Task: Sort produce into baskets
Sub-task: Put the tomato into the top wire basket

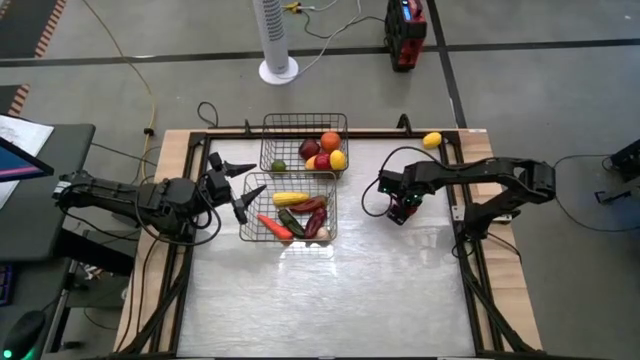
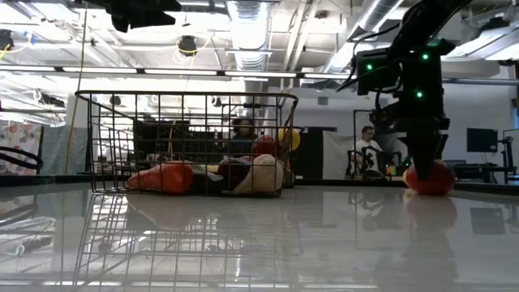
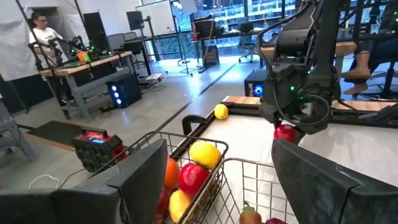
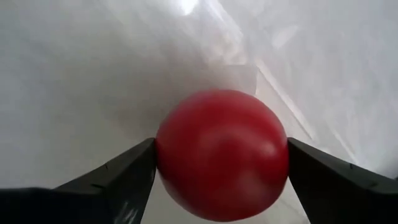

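A round red fruit point(image 4: 221, 155) sits on the table right of the baskets, also seen in the low view point(image 2: 430, 180). My right gripper point(image 1: 400, 210) is closing on it from above. My left gripper point(image 1: 238, 186) is open and empty, left of the two black wire baskets; its fingers frame the baskets in the left wrist view point(image 3: 233, 186). The far basket point(image 1: 265, 140) holds round red, orange, yellow and green fruits. The near basket point(image 1: 333, 205) holds yellow corn, an orange carrot and dark red and green long vegetables. My right gripper has the red fruit between its two fingers, one on each opposite side point(image 4: 163, 155) at about its widest part. The fingers point(image 2: 422, 150) come from above, pointing down. The fruit's underside point(image 2: 430, 193) rests on the table.
A yellow round fruit point(image 1: 432, 140) lies at the table's far right corner by the frame, also seen in the left wrist view point(image 3: 220, 112). Bare table surface point(image 1: 330, 300) spreads toward the near edge. People and desks show in the room behind.
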Available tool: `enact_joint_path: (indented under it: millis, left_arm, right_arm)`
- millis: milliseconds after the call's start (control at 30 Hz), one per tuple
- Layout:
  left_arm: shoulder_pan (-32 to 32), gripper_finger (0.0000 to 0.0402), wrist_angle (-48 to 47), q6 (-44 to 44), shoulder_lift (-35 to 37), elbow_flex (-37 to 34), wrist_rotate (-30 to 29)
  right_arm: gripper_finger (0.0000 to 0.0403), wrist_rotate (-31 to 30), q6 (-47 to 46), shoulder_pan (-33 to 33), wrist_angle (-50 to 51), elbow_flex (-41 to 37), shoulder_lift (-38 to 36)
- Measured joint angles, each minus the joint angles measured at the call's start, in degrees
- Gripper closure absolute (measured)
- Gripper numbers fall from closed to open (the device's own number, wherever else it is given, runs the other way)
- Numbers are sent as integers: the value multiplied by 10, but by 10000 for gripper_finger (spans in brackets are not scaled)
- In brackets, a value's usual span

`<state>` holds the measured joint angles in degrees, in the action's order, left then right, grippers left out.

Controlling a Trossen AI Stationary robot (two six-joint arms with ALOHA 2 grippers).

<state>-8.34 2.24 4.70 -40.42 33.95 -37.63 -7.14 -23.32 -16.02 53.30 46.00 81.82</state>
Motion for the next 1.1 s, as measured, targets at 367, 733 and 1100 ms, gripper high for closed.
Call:
enact_joint_path:
  millis: [367, 733, 1100]
  left_arm:
    - [0, 123, 2, 4, 0, 0, -1]
    - [0, 123, 20, 23, 0, 0, -2]
    - [0, 123, 24, 39, 0, 0, -3]
  right_arm:
    - [61, 0, 52, 18, 2, 148, -4]
    - [60, -44, 201, -7, -339, 255, 22]
    - [11, 90, 223, -69, -302, 425, 203]
